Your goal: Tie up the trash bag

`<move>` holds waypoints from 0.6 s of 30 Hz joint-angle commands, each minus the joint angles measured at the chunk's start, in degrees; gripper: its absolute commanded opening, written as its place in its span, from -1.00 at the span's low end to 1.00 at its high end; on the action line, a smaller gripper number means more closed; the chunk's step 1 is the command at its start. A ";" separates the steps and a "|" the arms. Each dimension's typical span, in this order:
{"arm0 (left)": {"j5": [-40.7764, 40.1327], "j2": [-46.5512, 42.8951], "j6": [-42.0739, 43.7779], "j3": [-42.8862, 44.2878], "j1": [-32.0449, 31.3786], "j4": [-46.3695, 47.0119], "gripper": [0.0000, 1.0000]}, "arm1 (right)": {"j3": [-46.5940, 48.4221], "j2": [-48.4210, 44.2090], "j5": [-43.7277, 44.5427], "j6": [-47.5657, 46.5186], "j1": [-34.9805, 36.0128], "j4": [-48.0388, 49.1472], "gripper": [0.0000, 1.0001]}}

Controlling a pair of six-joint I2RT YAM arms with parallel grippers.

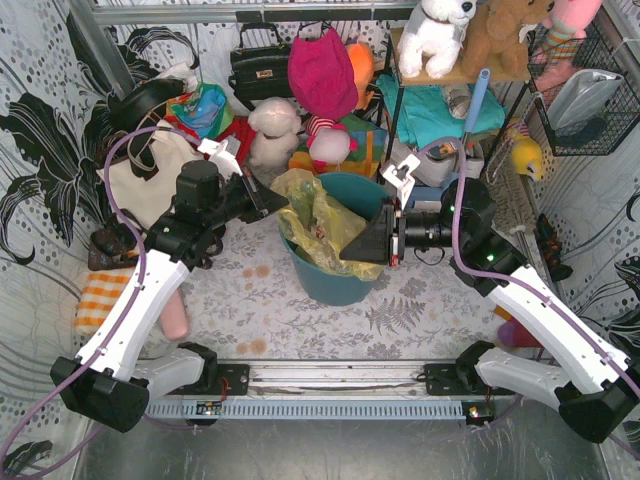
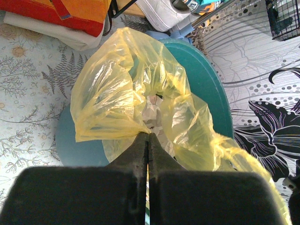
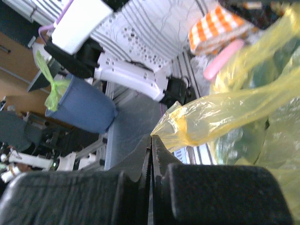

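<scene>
The trash bag [image 1: 318,215], thin yellow see-through plastic, sits inside a teal round bin [image 1: 330,285] near the middle of the counter [image 1: 300,325], its upper part bunched and spilling over the rim. In the left wrist view the bag [image 2: 117,89] opens around a dark gap where crumpled white paper [image 2: 152,113] shows through, with the teal bin [image 2: 208,79] curving behind it. The left tool [image 1: 275,203] reaches in from the bag's left; seen from its own camera the left tool [image 2: 148,136] has its black fingers pressed together with a gathered corner of yellow film pinched at their tips. The right tool [image 1: 372,240] comes in from the opposite side, against the bin's right rim; in the right wrist view the right tool [image 3: 151,138] is likewise closed tight, nipping the end of a flap of the bag [image 3: 225,110] that is drawn out into a taut band. Past the bin, a cream tote bag [image 1: 150,175] with black straps lies at the left, an orange checked cloth [image 1: 100,300] and a pink object [image 1: 176,318] lie near the left arm, and a black handbag [image 1: 260,65] stands at the back. A white plush dog [image 1: 435,35] and a brown plush bear [image 1: 505,35] sit on a shelf at the upper right, beside a wire basket [image 1: 590,110].
</scene>
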 commanded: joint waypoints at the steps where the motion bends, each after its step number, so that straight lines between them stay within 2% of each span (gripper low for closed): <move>1: 1.37 -0.95 1.60 1.45 0.29 1.30 -1.00 | 2.73 1.57 11.44 3.26 0.35 10.06 -1.00; 9: 1.85 -1.82 1.85 3.02 0.24 0.30 -1.00 | 3.76 2.23 33.69 0.34 0.32 8.55 -1.00; 13: 1.84 -2.44 2.01 3.87 0.24 -0.50 -1.00 | 5.89 4.52 45.70 -1.11 0.35 3.49 -1.00; 18: 1.31 -3.46 2.10 4.42 0.25 -1.38 -1.00 | 8.76 8.76 56.74 -2.95 0.26 -3.02 -1.00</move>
